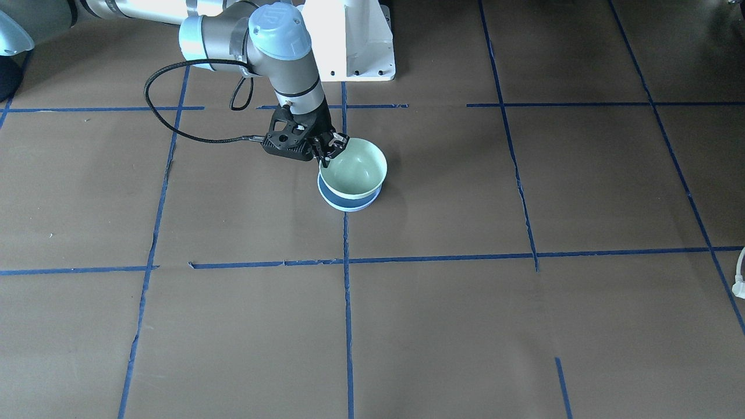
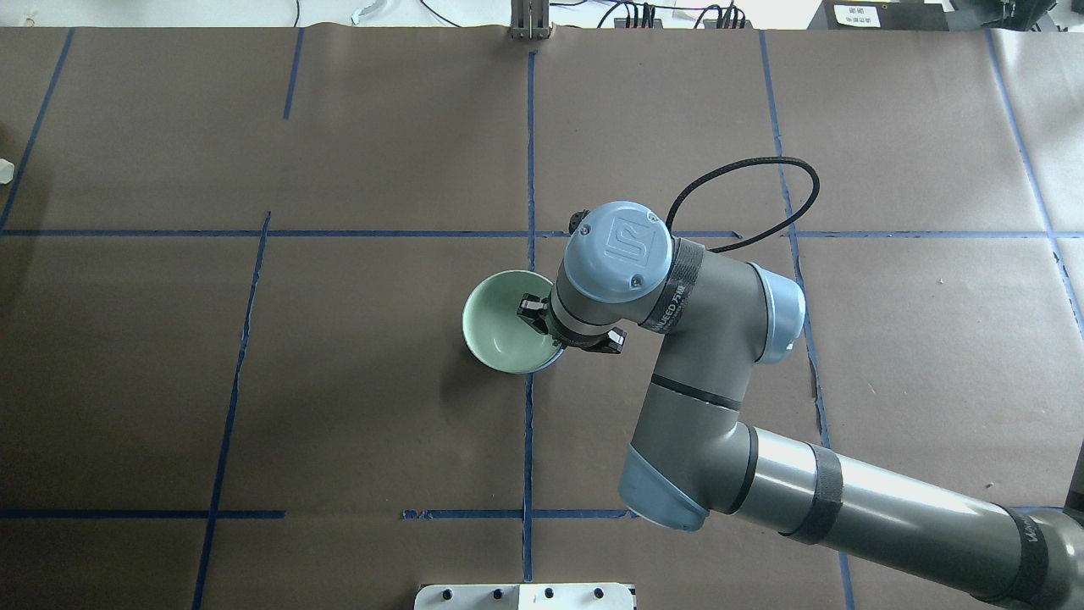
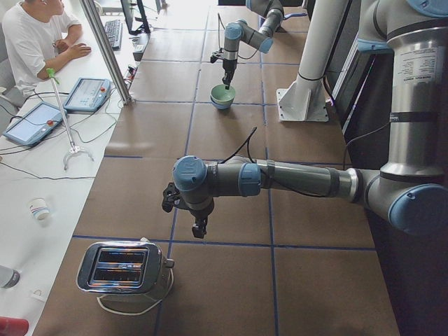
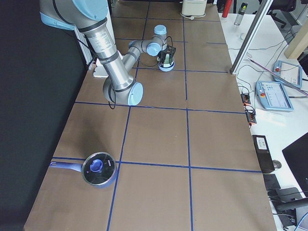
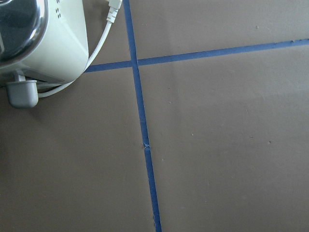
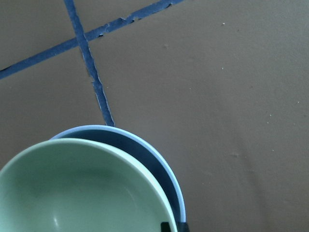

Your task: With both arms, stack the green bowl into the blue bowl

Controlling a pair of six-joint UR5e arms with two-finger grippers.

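Left end of the tabletop (image 2: 254,381): left arm (image 3: 294,178) stretched out low, left gripper (image 3: 200,227) pointing down near the toaster (image 3: 122,269); jaw state can't tell. Mid-table: right arm (image 2: 703,313) bent at the elbow, right gripper (image 1: 330,150) vertical, clamped on the rim of the green bowl (image 1: 355,169), which sits tilted inside the blue bowl (image 1: 340,201).

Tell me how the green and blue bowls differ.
The green bowl is pale mint; the blue bowl periwinkle. The green bowl sits in the blue bowl, which rests on the table. The right gripper straddles the green bowl's rim; the blue bowl is ungripped. Both are round and similar-sized.
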